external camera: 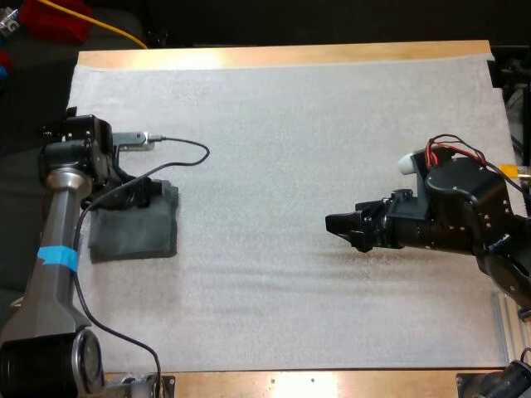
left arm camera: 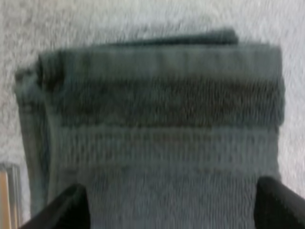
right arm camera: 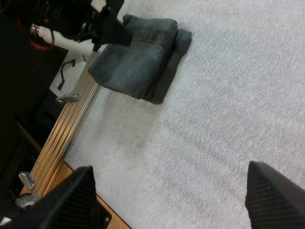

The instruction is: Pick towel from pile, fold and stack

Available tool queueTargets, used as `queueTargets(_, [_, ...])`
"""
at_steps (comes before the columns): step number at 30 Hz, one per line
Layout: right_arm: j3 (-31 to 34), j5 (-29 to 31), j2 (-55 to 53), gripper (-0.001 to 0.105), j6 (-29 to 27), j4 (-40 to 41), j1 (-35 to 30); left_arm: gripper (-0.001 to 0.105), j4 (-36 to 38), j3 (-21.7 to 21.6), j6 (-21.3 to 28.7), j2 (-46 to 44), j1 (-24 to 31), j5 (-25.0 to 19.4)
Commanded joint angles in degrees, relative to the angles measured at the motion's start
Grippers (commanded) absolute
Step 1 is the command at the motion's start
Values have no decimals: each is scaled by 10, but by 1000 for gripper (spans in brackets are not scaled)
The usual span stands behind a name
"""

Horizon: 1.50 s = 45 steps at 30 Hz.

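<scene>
no readable text, labels or numbers, seemingly

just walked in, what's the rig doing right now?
The left gripper hangs open over the folded towel stack at the left of the white mat, gripping nothing. The right gripper is also open, over bare mat toward the right, well apart from the stack.

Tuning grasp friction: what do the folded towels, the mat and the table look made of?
Folded towels: dark grey-green terry cloth, probably cotton; matte, with ribbed woven bands and a fuzzy nap in the left wrist view. Mat: white, matte, finely pebbled, likely foam or felt; cannot tell which. Table: light wood or veneer, smooth, with a slight sheen at its far edge.
</scene>
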Motion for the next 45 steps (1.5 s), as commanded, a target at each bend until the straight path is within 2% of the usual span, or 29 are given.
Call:
queueTargets(1, [-5, -6, -2, 64, -2, -4, -2, 68, 21, -3, -1, -2, 0, -7])
queueTargets(10, [-5, -6, -2, 64, -2, -4, -2, 68, 10, 50, -1, -2, 0, -7])
queueTargets(18, [-5, -6, -2, 64, -2, -4, -2, 68, -48, 116, -1, -2, 0, -7])
queueTargets(23, [-5, -6, -2, 64, -2, -4, -2, 68, -33, 89, 21, -2, 0, -7])
queueTargets(25, [-5, -6, -2, 64, -2, -4, -2, 68, -12, 66, 21, -5, 0, -7])
queueTargets(27, [-5, -6, -2, 64, -2, -4, -2, 68, 3, 23, 21, -33, 0, -3])
queueTargets(29, [-5, -4, -2, 64, -2, -4, -2, 68, 4, 2, 21, -67, 0, 17])
queueTargets(33, [-5, 14, -2, 64, -6, -10, -2, 68, 3, -10, 17, -119, 0, 52])
queueTargets(36, [-5, 70, -2, 64, -10, -13, -2, 68, 3, -10, 11, -159, -1, 58])
queueTargets(38, [-5, 78, -2, 64, -21, -13, -9, 68, 7, -10, 11, -174, -1, 58])
queueTargets(42, [-5, 76, -2, 64, -33, -12, -62, 68, 25, -10, 11, -211, -1, 58])
queueTargets(44, [-5, 72, -2, 64, -62, 0, -140, 68, 34, -10, 7, -248, -3, 71])
queueTargets(45, [-5, 72, -2, 64, -68, 4, -152, 68, 35, -10, 7, -253, -3, 72])
